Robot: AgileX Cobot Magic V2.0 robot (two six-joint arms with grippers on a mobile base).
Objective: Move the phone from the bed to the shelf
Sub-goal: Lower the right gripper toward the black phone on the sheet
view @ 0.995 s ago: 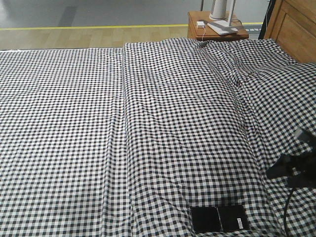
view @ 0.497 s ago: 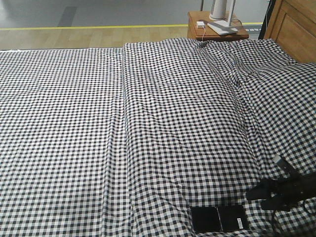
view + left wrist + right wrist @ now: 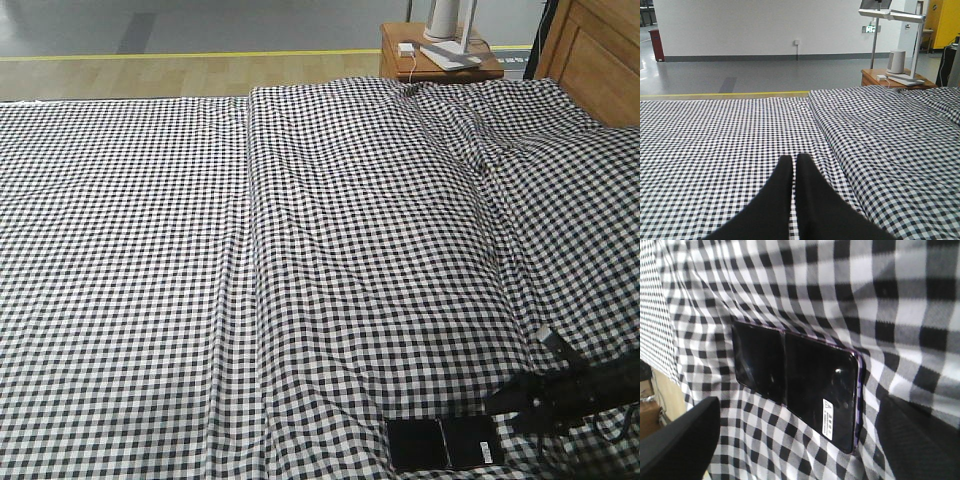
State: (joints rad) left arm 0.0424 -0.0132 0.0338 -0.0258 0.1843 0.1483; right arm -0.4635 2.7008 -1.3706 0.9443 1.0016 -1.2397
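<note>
Phone: the foldable phone (image 3: 443, 442) was seen lying flat and unfolded on the bed (image 3: 150, 250), at the near edge toward the right, with its white sticker (image 3: 830, 417) at one end.
Right hand: the right hand (image 3: 497, 403) had been brought in from the right edge over the last second. It was held just right of the phone, its fingers (image 3: 920, 440) spread wide and gripping nothing.
Left hand: the left hand (image 3: 791, 159) was seen closed and empty, low over the checked sheet.
Meaning for the task: the approach was judged nearly finished, while grasping and lifting remained undone.
Shelf: it was seen beyond the far edge of the bed, toward the right.
</note>
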